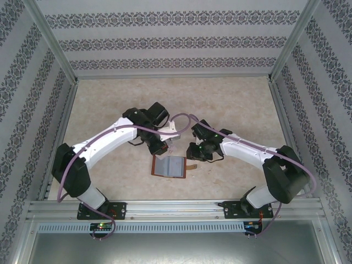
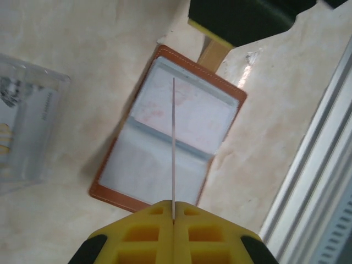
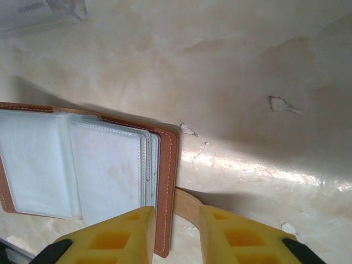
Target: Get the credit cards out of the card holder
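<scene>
1. The left gripper (image 2: 174, 213) was closed on one credit card (image 2: 174, 148). In the left wrist view its yellow fingers (image 2: 137, 234) met at the card's lower end with no gap between them.
2. The credit card appeared edge-on as a thin pale line. It stood clear above the card holder (image 2: 192, 115), crossing both open halves in that view.
3. The card holder (image 1: 169, 166) lay open and flat on the table (image 1: 231, 99), between the two arms and near their bases. Its reddish-brown cover faced down and the grey-blue pockets faced up.
4. The right gripper (image 3: 173, 231) stood part open at the right-hand edge of the card holder (image 3: 110, 165). One yellow finger (image 3: 110, 239) lay over the pocket pages. The brown border and the strap tab (image 3: 187, 202) lay in the gap between the fingers.
5. Whether those fingers pressed on the holder could not be determined.
6. A clear tray (image 2: 27, 126) lay on the table just beside the holder, apart from it.
7. In the top view, the left gripper (image 1: 163, 147) hung over the holder's far edge and the right gripper (image 1: 196, 154) was at its right side.
</scene>
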